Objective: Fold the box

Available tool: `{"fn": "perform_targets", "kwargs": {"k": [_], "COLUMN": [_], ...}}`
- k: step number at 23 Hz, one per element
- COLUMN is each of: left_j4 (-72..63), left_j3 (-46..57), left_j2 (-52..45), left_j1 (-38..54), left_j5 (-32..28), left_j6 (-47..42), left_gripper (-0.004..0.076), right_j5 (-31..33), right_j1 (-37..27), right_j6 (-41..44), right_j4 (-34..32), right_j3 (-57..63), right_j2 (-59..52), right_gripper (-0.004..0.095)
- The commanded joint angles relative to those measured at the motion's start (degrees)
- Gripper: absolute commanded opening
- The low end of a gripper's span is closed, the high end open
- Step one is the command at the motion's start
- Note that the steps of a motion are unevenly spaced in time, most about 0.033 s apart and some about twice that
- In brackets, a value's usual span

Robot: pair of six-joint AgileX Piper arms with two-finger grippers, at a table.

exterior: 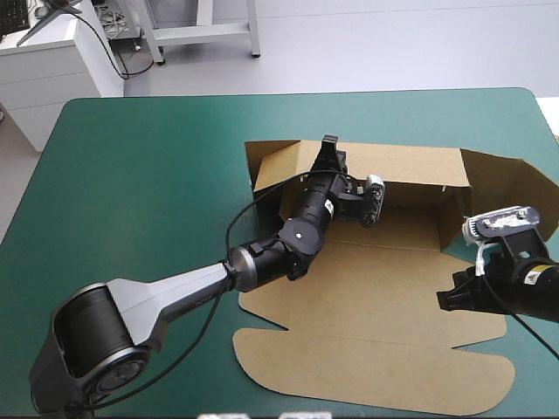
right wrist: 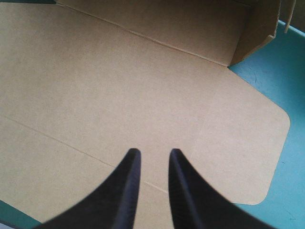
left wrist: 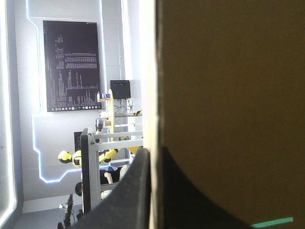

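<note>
1. The box (exterior: 376,297), a cut sheet of brown corrugated board, lies on the right half of the teal-green table cover (exterior: 148,192), reaching from mid-table almost to the near edge.
2. Its far long wall stands upright. A short end flap is raised at the wall's left end, and another splays toward the table's right edge.
3. The wide base and lid panels lie flat, and the nearest panel ends in rounded corners close to the near edge.
4. The left gripper (exterior: 329,144) sits at the left part of the raised wall. In the left wrist view its black fin-shaped fingers (left wrist: 133,191) pinch the board's edge (left wrist: 228,95), all but closed on it.
5. The right gripper (right wrist: 153,152) hovers over the flat panel (right wrist: 119,71) near the box's right side, its fingers a narrow gap apart and holding nothing.
</note>
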Motion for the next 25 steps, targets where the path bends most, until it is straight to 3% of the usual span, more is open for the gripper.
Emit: {"fn": "perform_targets", "kwargs": {"k": [1,2,4,7,9,10,14,25], "left_j4": [1.3,1.3,1.1,1.1,1.1,1.1,1.1,1.3], "left_j3": [-1.0,-1.0,-1.0,-1.0,-1.0,-1.0,-1.0,-1.0], "left_j2": [-3.2,-3.2,-3.2,-3.2,-3.2,-3.2,-3.2,-3.2], "left_j1": [-0.3,-0.3,-0.3,-0.3,-0.3,-0.3,-0.3,-0.3], "left_j5": [-0.3,-0.6,-0.6,-1.3,-1.3,-1.3,-2.6,-2.9], "left_j6": [-0.7,-0.7,-0.7,-0.7,-0.7,-0.7,-0.1,-0.1], "left_gripper": [-0.0008,-0.0008,-0.0008,-0.0008,-0.0008,-0.0008,-0.0008,-0.0008], "right_j5": [-2.2,-2.2,-2.2,-4.9,-15.2,-17.2,-16.9,-14.9], "right_j1": [-0.4,-0.4,-0.4,-0.4,-0.4,-0.4,-0.4,-0.5], "right_j6": [-0.2,-0.3,-0.3,-1.0,4.1,6.1,14.5,17.3], "right_j4": [1.8,2.4,3.9,5.3,2.8,0.5,-10.2,-10.3], "right_j3": [-1.4,-1.4,-1.4,-1.4,-2.4,-3.9,-15.9,-38.1], "right_j2": [-0.4,-0.4,-0.4,-0.4,0.1,1.0,9.9,32.9], "right_gripper": [0.0502,0.0656,0.0732,0.0706,0.0666,0.0647,0.0558,0.0486]}}
